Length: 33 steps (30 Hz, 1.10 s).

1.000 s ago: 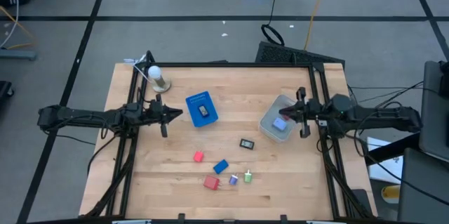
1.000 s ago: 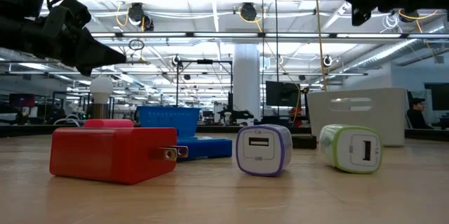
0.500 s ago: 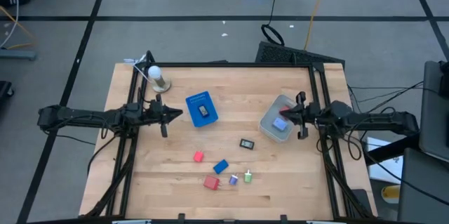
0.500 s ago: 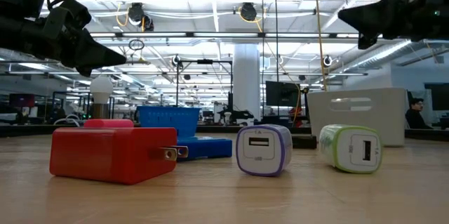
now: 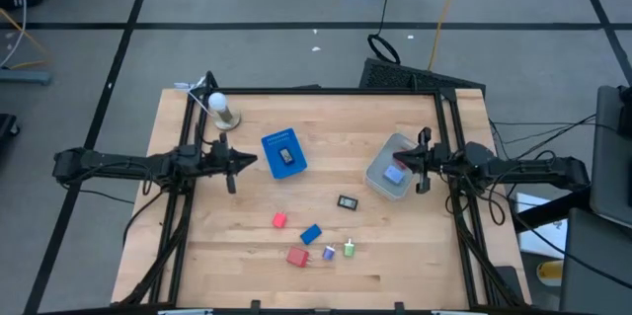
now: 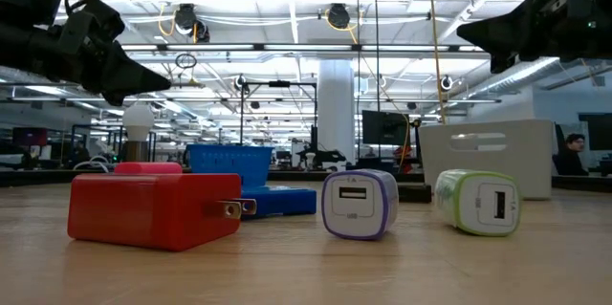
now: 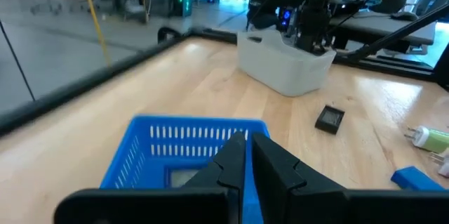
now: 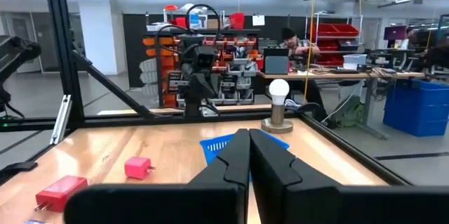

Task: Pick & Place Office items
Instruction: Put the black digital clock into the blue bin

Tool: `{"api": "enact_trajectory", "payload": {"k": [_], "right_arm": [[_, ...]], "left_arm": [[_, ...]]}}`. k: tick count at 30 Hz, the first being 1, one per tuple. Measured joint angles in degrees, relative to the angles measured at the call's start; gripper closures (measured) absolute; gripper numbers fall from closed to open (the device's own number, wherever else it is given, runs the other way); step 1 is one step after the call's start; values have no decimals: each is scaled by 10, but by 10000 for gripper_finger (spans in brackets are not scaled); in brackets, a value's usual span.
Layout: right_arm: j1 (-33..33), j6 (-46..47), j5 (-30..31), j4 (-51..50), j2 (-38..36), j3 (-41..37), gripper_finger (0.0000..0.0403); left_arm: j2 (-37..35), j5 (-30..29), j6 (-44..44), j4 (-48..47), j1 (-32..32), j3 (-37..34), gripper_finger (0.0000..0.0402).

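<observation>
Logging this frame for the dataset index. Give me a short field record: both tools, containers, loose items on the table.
left tool: shut, empty, in the air beside the blue square mesh tray
right tool: shut, empty, over the grey translucent plastic bin
tray contents: one dark item
bin contents: a light-blue and a red piece
loose on table: small black flat piece, small red plug block, blue block, larger red plug block, purple-rimmed white charger, green-rimmed white charger
other: white bulb on a stand, far left corner
</observation>
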Motion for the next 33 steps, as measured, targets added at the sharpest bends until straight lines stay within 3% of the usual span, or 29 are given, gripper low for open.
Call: {"api": "enact_trajectory", "payload": {"k": [8, 13, 27, 33], "right_arm": [[0, 2, 0, -1, 0, -1, 402], [0, 8, 0, -1, 0, -1, 402], [0, 9, 0, 1, 0, -2, 402], [0, 16, 0, 1, 1, -2, 402]], "left_arm": [[0, -49, -58, -34, 0, 3, 376], [32, -50, -78, -105, -7, 65, 389], [363, -90, 14, -162, -38, 332, 399], [497, -33, 52, -141, -37, 457, 399]]}}
